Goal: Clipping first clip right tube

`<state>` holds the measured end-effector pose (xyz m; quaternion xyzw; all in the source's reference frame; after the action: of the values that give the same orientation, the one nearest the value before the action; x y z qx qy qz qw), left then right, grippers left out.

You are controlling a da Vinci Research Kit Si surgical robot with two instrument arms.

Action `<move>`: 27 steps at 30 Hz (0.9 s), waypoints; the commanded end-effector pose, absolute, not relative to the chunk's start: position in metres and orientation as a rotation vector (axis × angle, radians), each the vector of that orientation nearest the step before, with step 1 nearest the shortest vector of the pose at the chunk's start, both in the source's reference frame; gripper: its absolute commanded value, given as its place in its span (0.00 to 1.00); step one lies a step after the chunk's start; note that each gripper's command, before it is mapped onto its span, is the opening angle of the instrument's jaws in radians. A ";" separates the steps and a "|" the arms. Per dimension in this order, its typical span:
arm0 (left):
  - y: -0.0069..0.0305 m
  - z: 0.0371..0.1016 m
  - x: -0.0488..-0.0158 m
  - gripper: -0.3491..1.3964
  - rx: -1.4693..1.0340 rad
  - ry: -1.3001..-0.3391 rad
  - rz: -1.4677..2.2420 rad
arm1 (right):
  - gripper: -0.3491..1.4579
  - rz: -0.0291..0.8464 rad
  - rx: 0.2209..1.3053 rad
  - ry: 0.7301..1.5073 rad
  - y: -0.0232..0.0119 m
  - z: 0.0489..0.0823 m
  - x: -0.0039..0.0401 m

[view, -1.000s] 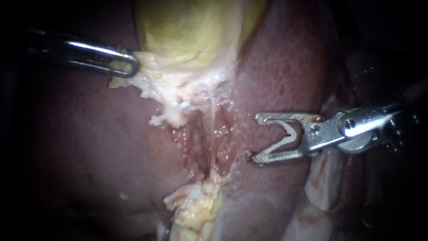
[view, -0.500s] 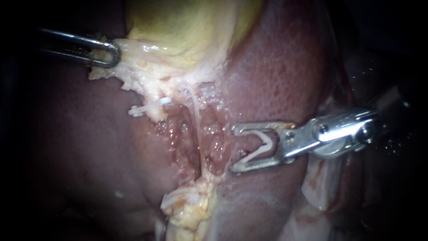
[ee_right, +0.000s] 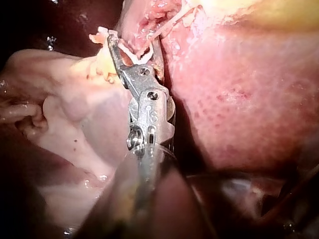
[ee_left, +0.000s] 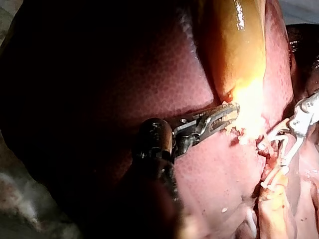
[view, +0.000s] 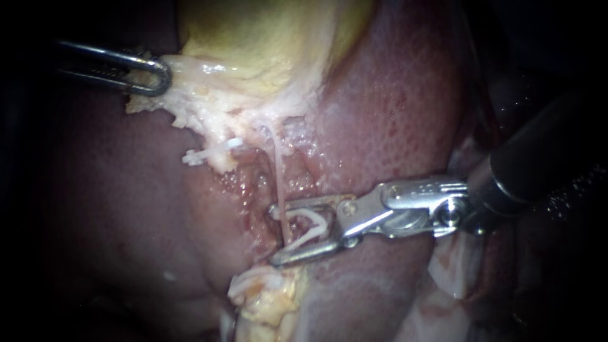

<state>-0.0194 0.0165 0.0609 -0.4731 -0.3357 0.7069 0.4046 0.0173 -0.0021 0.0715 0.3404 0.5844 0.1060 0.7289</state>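
A thin pale tube [view: 277,166] runs down from the gallbladder's [view: 266,38] whitish lower edge into a raw groove in the liver [view: 392,107]. My right instrument [view: 278,233] comes in from the right. Its jaws stand apart with a white open clip [view: 311,227] seated between them, and the tube passes between jaws and clip. In the right wrist view the clip [ee_right: 137,55] sits at the instrument's [ee_right: 132,47] tips, against the tube [ee_right: 169,22]. My left instrument [view: 152,75] is shut on the gallbladder's pale edge tissue [view: 190,85], also visible in the left wrist view [ee_left: 227,117].
A short white piece [view: 209,152] sticks out from the pale tissue to the left of the tube. Yellowish fat [view: 266,294] lies below the groove. Pale tissue folds [view: 456,266] sit under the right instrument's shaft. Liver surface surrounds the site.
My right instrument has moved left across the liver until its jaws and clip straddle the tube. The left instrument pulled the edge tissue up-left a second ago and has since held still.
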 end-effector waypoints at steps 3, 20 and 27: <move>0.0165 0.0609 -0.0194 0.00 -1.194 -0.847 1.784 | 0.45 0.230 0.797 1.337 -0.0027 0.0710 0.0173; 0.0164 0.0610 -0.0194 0.00 -1.195 -0.847 1.785 | 0.33 0.203 0.883 1.352 -0.0057 0.0674 0.0156; 0.0164 0.0611 -0.0194 0.00 -1.195 -0.846 1.785 | 0.13 0.331 0.838 1.336 -0.0059 0.0673 0.0145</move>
<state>-0.0194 0.0164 0.0610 -0.4732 -0.3353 0.7071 0.4044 0.0145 -0.0059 0.0672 0.3728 0.5974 0.1516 0.6936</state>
